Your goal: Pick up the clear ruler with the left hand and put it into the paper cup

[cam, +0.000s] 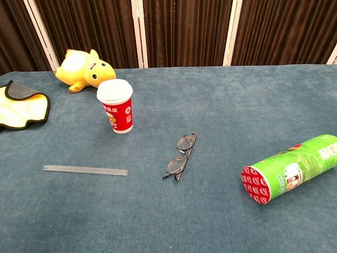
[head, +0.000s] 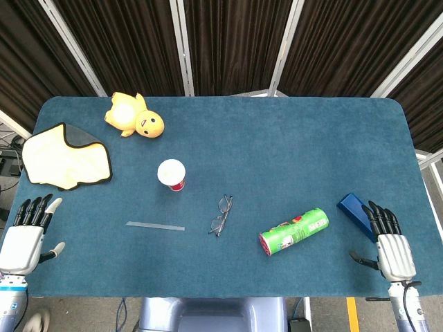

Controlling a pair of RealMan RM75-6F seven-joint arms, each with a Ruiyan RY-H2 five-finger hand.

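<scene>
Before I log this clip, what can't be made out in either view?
- Inside of the red paper cup: the chest view sees it side-on, and the head view shows only a white top, lid or opening unclear.
- Both hands: outside the chest view; only the head view shows the left hand and right hand.
- Green snack canister: far end cut by the chest view's right edge.
- Clear ruler markings: too small.

My left hand (head: 28, 235) and right hand (head: 390, 243) differ: the left has a smooth white back and pale thumb and index tips, the right a ribbed white back and all-black fingers and thumb, with dark cable at the right wrist.
</scene>
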